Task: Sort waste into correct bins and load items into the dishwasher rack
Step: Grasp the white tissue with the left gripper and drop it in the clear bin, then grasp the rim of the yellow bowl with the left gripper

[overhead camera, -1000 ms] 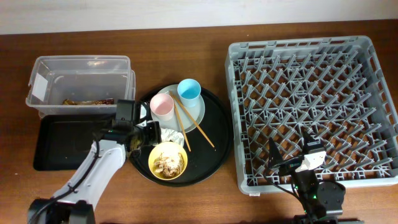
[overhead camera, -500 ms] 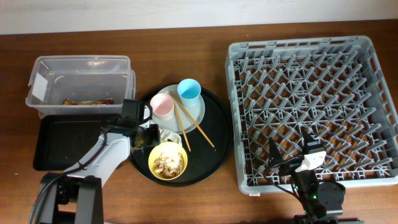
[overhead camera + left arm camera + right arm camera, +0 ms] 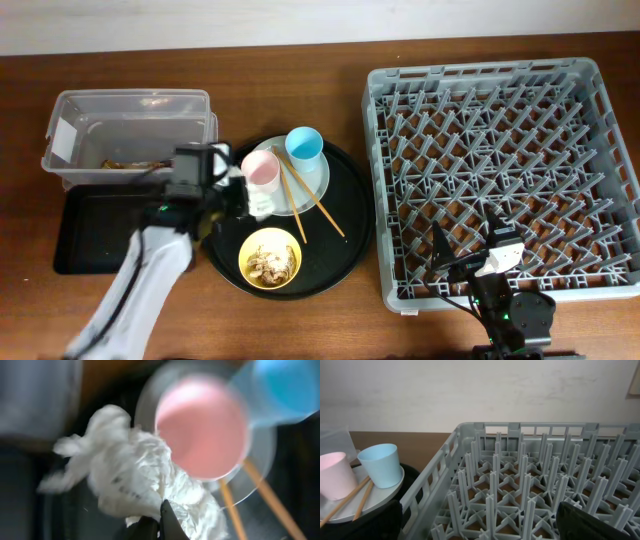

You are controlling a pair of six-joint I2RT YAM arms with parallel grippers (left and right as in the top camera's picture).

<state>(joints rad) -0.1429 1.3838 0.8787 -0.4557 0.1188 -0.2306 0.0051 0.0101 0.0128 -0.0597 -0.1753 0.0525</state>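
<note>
Tub, clear plastic (image 3: 128, 128), far left: brown-gold wrapper (image 3: 140, 163) lies along its near wall, other contents hard to make out. Shallow black tray (image 3: 92, 232) sits just in front of the tub, its right end covered by the left arm. Left gripper (image 3: 241, 200) is at the left rim of the round tray (image 3: 352, 238), fingers pinched together on the white napkin (image 3: 132, 480). The wrist view is blurred, with only the fingertips (image 3: 167, 522) showing at the bottom edge. Napkin is just beside the pink cup (image 3: 262, 170). Plate (image 3: 318, 180) carries the pink cup and blue cup (image 3: 304, 147); chopsticks (image 3: 312, 203) lie across it, ends out over the round tray. Yellow bowl (image 3: 270, 258) at the round tray's front holds beige scraps (image 3: 268, 262). Grey rack (image 3: 500, 150) fills the right. Right gripper (image 3: 468, 238) is over its near edge, fingers (image 3: 600, 520) spread wide and cut off at the wrist view's bottom corners.
</note>
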